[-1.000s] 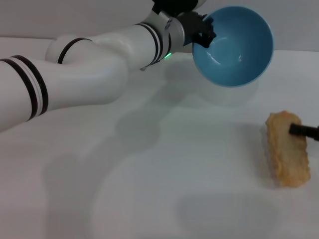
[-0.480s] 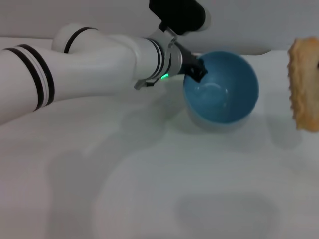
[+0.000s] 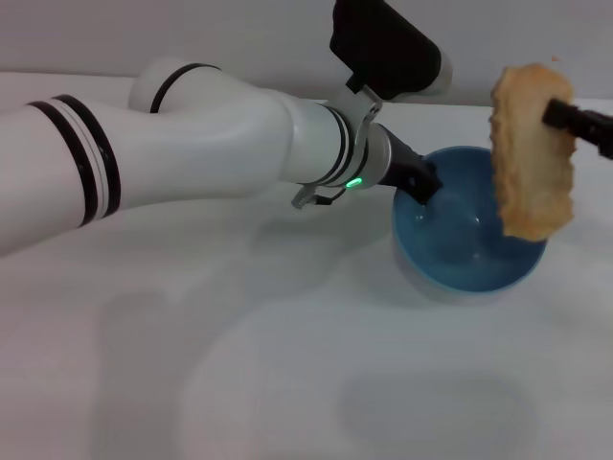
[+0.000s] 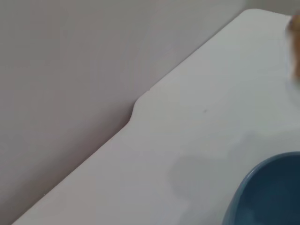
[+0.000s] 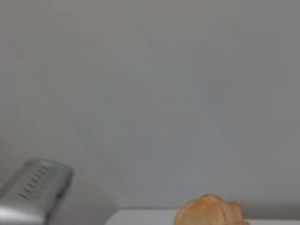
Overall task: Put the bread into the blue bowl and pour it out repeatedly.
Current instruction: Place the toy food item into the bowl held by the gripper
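The blue bowl (image 3: pixel 469 251) stands upright on the white table, right of centre in the head view. My left gripper (image 3: pixel 422 183) reaches across from the left and is shut on the bowl's left rim. My right gripper (image 3: pixel 558 112) comes in from the right edge and is shut on the bread (image 3: pixel 530 158). The bread hangs on end in the air, its lower end over the right part of the bowl. The bowl's rim (image 4: pixel 262 187) and a sliver of bread (image 4: pixel 295 28) show in the left wrist view. The bread's top (image 5: pixel 211 212) shows in the right wrist view.
The white table (image 3: pixel 287 364) spreads in front of the bowl, and its back edge (image 4: pixel 136 105) meets a plain wall. My left arm (image 3: pixel 192 144) crosses the left half of the table. A grey metal part (image 5: pixel 33 192) shows in the right wrist view.
My left gripper has brought the bowl down from a tilted, raised pose onto the table and to the right. My right gripper has lifted the bread off the table and carried it over the bowl.
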You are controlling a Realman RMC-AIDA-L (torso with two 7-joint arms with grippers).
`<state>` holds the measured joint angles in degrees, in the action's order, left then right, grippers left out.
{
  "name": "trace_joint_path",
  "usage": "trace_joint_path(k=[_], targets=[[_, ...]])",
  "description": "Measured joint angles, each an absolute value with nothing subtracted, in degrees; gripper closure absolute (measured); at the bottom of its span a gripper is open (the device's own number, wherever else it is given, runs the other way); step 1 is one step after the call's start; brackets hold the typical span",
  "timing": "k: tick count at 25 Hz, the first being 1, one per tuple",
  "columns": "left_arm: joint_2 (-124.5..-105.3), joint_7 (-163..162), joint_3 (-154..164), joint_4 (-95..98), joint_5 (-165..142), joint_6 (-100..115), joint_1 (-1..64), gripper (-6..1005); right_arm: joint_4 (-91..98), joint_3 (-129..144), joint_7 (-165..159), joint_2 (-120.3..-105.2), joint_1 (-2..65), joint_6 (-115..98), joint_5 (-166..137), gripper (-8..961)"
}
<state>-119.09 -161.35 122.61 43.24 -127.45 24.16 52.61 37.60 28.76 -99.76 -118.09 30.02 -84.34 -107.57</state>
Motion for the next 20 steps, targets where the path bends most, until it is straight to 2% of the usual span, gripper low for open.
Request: trace_joint_path(k=[13, 20], targets=[[-119.08, -161.3, 122.63, 43.03, -126.04, 22.28, 52.51, 1000, 28.37, 35.39, -95.95, -118.21, 32.97, -72.46, -107.34, 859], [-119.09, -161.17, 122.57, 42.72, -126.03, 21.8, 52.62, 1001, 28.67, 35.51, -95.31, -118.3, 33.11, -72.49, -107.2, 648]])
